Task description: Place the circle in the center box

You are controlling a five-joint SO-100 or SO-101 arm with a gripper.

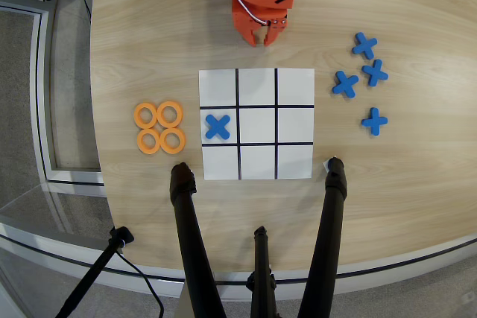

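Several identical orange rings (159, 126) lie in a tight square cluster on the wooden table, left of the white grid sheet (256, 80). The center box (257, 125) of the grid holds nothing. One blue X piece (217, 126) lies in the middle-left cell. My orange gripper (264, 36) sits at the top of the overhead view, above the grid's upper edge, far from the rings. Its fingertips point down toward the sheet and look nearly closed with nothing between them.
Several blue X pieces (362, 78) lie scattered right of the grid. Black tripod legs (191, 236) rise from the table's near edge below the grid, one more leg (329, 229) at the left. The table's curved edge runs at left and bottom.
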